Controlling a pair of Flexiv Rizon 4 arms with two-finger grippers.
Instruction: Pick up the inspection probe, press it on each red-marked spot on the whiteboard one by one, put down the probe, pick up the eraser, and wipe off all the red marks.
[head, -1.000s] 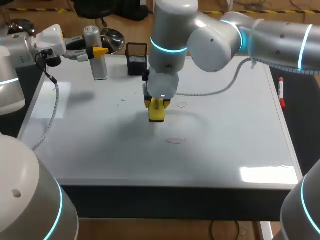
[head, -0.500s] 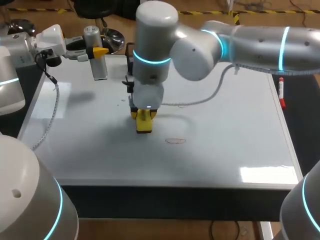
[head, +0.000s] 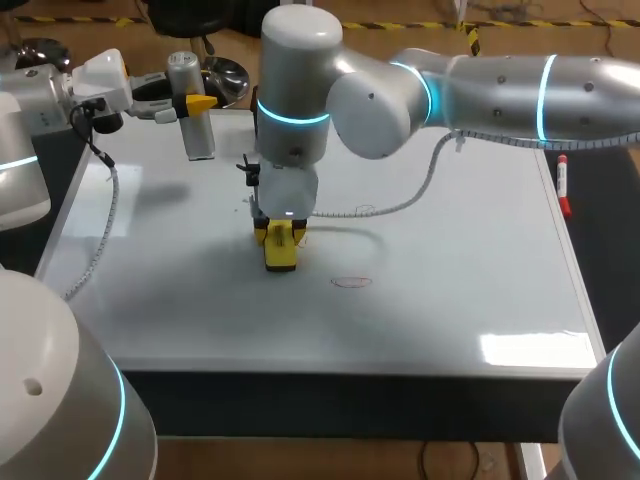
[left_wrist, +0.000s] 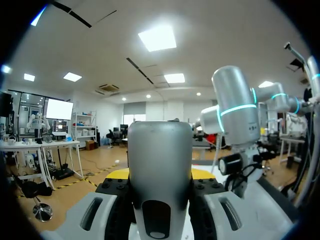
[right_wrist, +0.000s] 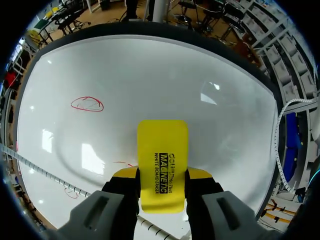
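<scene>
**Your right arm carries the eraser (head: 281, 256) leftward over the whiteboard (head: 450, 310)**

Over the last second your right gripper (head: 280, 242) has slid with the eraser from near the board's middle into its left half, and a little closer to the front edge. The arm comes in from the right and reaches well past the middle. Its last link stands upright, with the wrist pointing straight down at the board. The two fingers are closed on the yellow eraser from both sides, held apart by its width. The eraser sticks out beyond the yellow tips with its lower end down at the surface, though you cannot tell whether it presses there.

A red oval mark (head: 352, 282) lies to the right of the eraser and nearer the front, apart from it. A fainter red mark (head: 366, 210) sits farther back, beside the arm's white cable (head: 400, 203). In the right wrist view a thin red stroke (right_wrist: 121, 163) shows just beside the eraser.

Your left arm has not moved and sits at the back left corner. Your left gripper (head: 196, 102) is level and clamped on the inspection probe (head: 198, 135), a silver cylinder standing upright at the board's back left edge. In the left wrist view the probe fills the gap between the fingers.

A red marker pen (head: 563, 187) lies beside the board's right edge.
</scene>
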